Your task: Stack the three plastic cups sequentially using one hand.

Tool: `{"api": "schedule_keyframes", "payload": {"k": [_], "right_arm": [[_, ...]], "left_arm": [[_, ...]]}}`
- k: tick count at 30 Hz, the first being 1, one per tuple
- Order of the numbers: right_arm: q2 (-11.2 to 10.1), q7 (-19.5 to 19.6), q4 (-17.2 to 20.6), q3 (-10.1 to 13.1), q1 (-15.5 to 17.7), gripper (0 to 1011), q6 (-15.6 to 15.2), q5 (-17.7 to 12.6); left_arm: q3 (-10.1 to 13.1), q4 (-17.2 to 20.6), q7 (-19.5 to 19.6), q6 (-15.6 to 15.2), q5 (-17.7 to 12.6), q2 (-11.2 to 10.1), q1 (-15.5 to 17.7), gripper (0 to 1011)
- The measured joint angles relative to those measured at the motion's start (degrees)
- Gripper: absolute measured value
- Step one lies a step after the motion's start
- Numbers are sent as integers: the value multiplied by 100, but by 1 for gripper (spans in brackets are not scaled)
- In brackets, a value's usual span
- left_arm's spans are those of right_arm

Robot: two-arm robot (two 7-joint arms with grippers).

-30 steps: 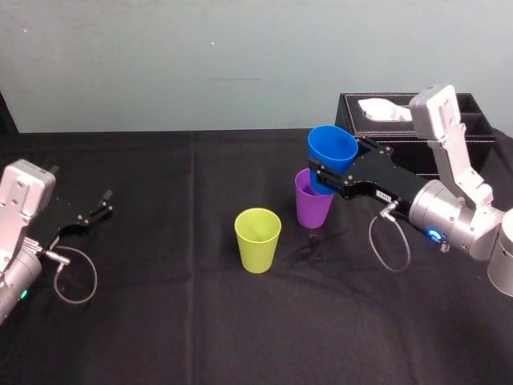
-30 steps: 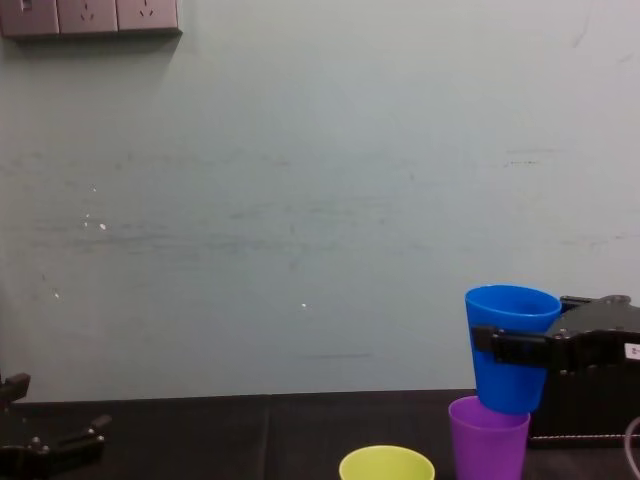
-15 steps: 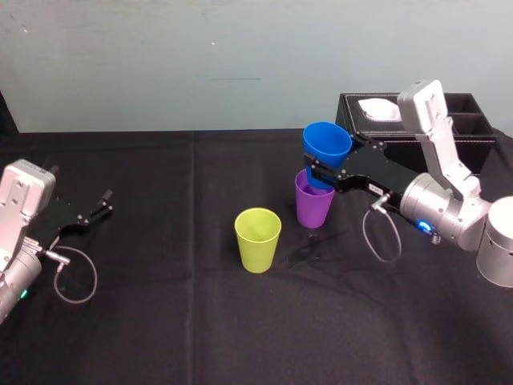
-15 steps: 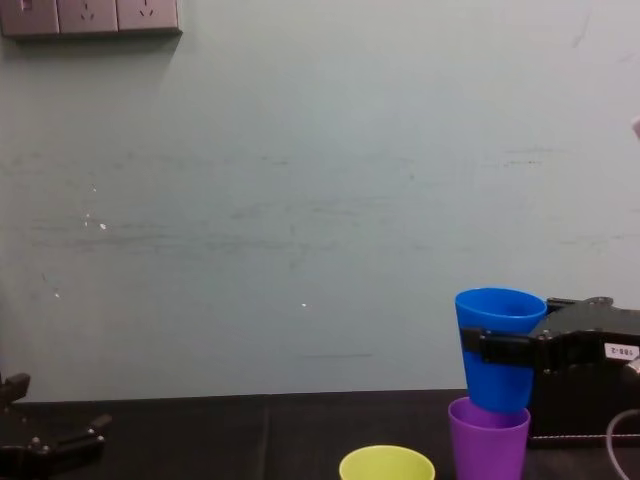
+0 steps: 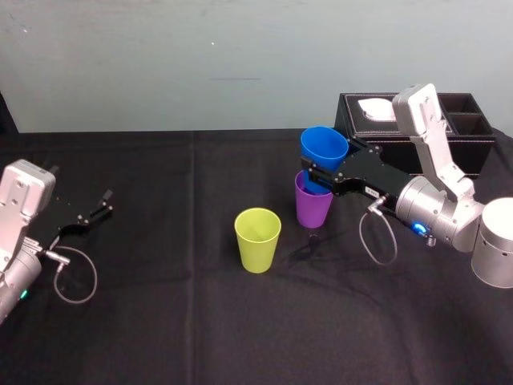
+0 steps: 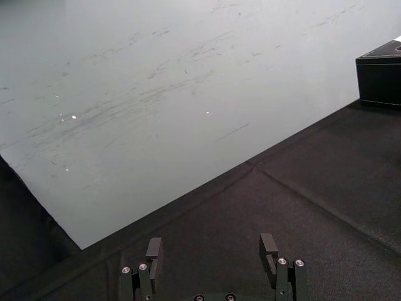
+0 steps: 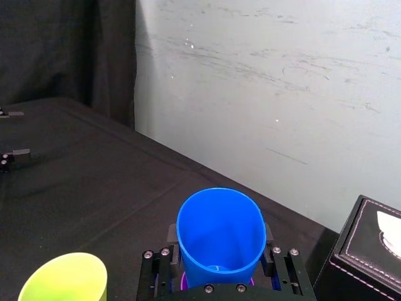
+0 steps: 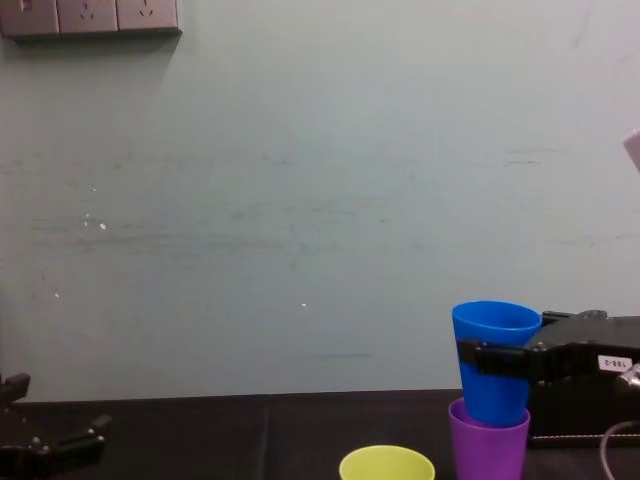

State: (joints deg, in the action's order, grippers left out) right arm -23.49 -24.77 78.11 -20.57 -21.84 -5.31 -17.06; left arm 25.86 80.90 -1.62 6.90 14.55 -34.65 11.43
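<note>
Clamping the blue cup, our right gripper's fingers hold its base in the purple cup's mouth, right of the yellow-green cup. Released tilted, we fear it wedges or topples both. Left gripper parked leftward, fingers wide. Black-clothed bench, pale wall behind.

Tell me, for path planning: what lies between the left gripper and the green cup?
Bare black cloth, in the head view, from left gripper to green cup; the right gripper holds the blue cup.
</note>
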Motion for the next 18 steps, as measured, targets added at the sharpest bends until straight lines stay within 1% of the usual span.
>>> {"api": "schedule_keyframes", "payload": {"k": [18], "right_arm": [[49, -30, -175, -50, -9, 722, 62, 49]], "left_arm": [[0, 0, 0, 0, 0, 0, 0, 1010]]}}
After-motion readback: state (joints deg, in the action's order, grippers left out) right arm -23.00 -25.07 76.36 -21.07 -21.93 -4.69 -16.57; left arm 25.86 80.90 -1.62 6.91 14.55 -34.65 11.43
